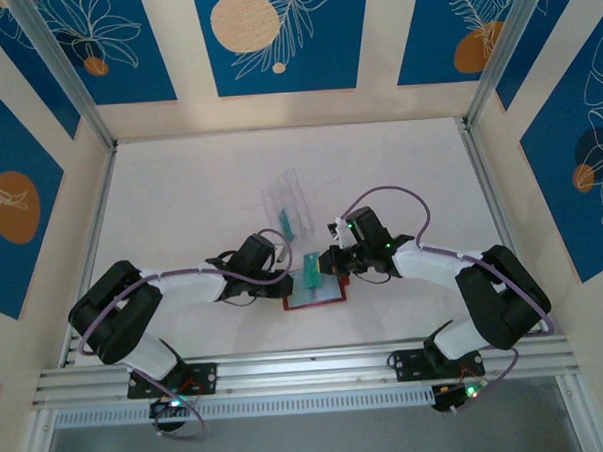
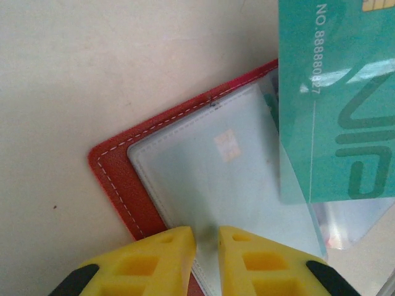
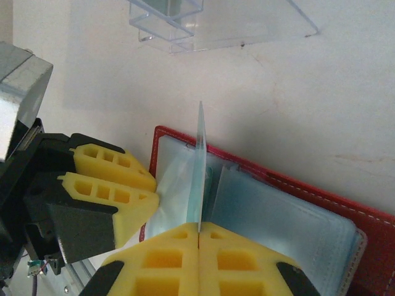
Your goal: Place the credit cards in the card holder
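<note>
Teal card [image 2: 333,111] tilted over open red wallet [image 2: 117,179].

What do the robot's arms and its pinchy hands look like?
The left arm and right arm have white tubes between chunky black joints, with thin purple cables looping along them. Small green lights glow on the right wrist. The left gripper and right gripper each have two bright yellow fingers with square holes and black backs.
</note>
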Controlling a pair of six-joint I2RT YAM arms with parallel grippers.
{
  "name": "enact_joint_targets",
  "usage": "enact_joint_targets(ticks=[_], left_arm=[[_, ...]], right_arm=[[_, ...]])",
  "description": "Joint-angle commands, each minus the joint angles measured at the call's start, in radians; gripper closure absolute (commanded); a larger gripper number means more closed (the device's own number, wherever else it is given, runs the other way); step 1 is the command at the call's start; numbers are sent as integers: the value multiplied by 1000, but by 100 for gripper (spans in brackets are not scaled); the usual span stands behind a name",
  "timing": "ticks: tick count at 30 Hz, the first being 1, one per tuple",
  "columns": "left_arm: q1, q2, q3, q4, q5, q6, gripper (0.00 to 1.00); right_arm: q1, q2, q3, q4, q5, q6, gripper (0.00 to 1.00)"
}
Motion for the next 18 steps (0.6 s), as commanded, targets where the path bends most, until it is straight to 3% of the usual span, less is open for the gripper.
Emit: enact_joint_targets(ticks=[1, 18], left_arm=[[-17, 32, -36, -99, -24, -5, 80], [-17, 44, -30, -99, -22, -1, 80]], right_arm=[[1, 9, -23, 1, -33, 16, 100], [5, 56, -50, -77, -74, 11, 100]])
